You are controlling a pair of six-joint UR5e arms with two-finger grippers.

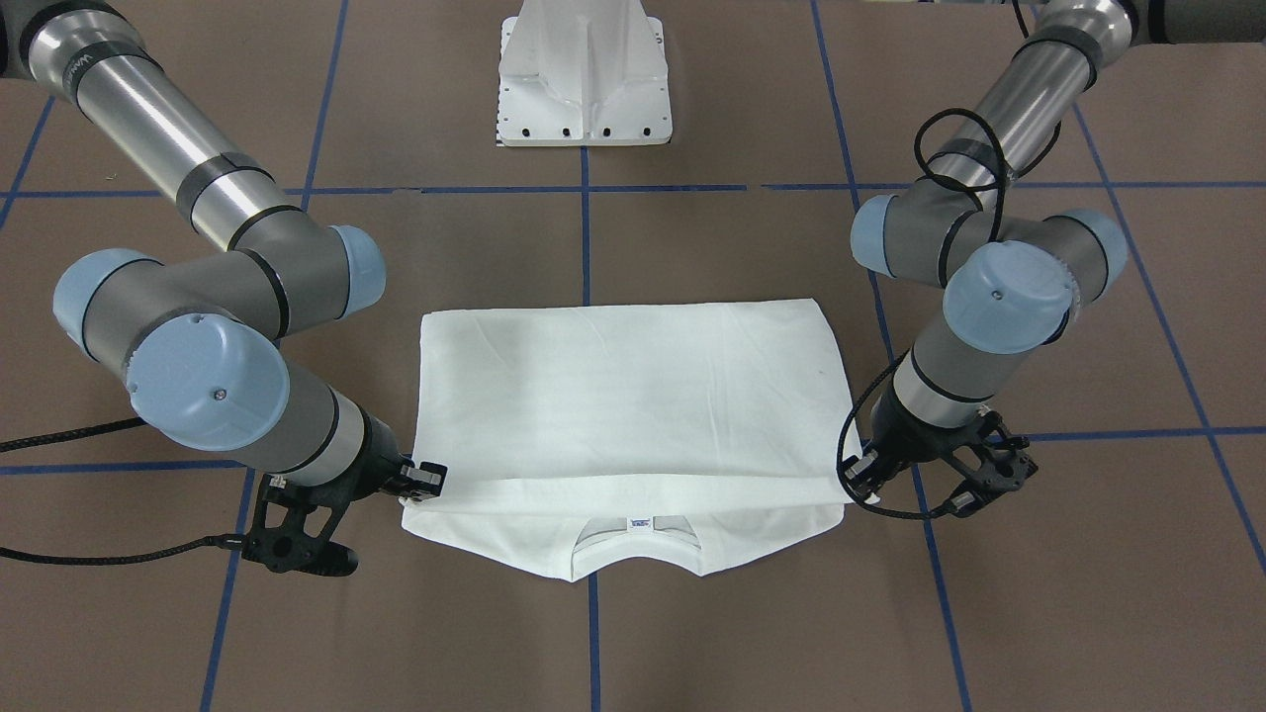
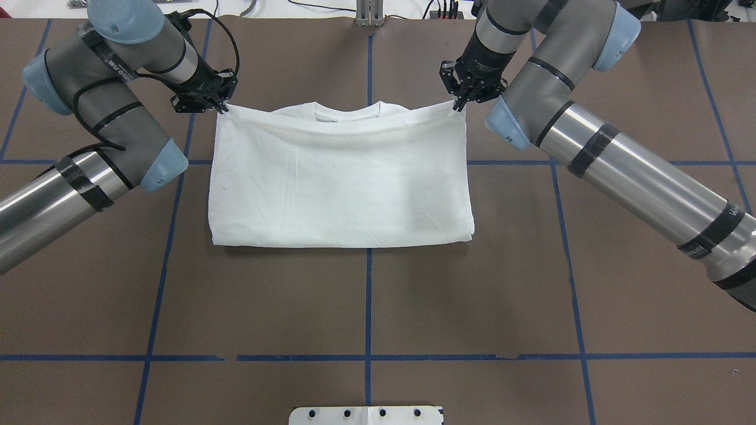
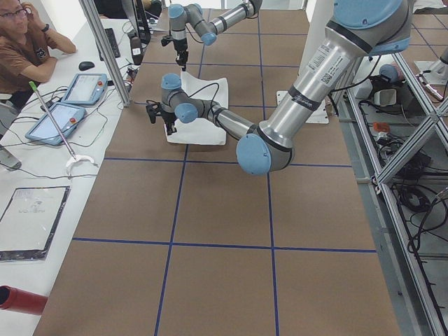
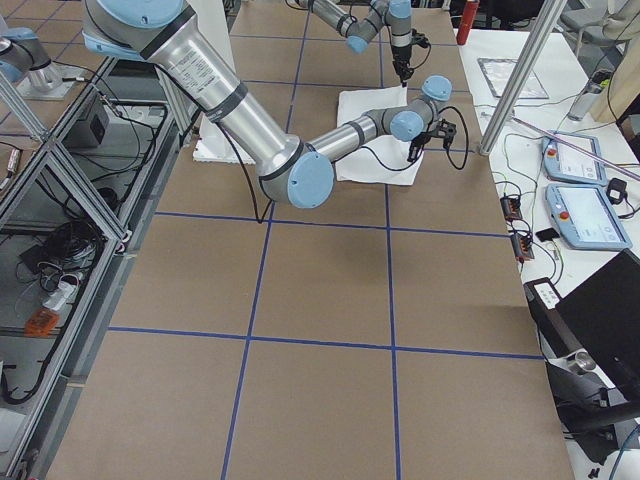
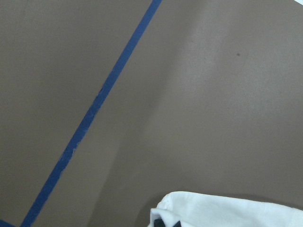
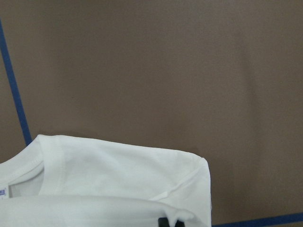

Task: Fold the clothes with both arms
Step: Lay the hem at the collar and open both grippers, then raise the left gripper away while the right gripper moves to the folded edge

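Observation:
The white shirt lies folded across the table's middle, with its folded edge toward the robot. At the far side its collar and neck label show under the top layer. Printed text shows on my arms. My left gripper is shut on the top layer's far left corner, and it also shows in the front-facing view. My right gripper is shut on the far right corner, and it also shows in the front-facing view. White cloth fills the bottom of the left wrist view and the right wrist view.
The white pedestal stands at the robot's side of the brown table, which is marked with blue tape lines. In the exterior left view an operator sits beyond the table's far edge with tablets on a side desk.

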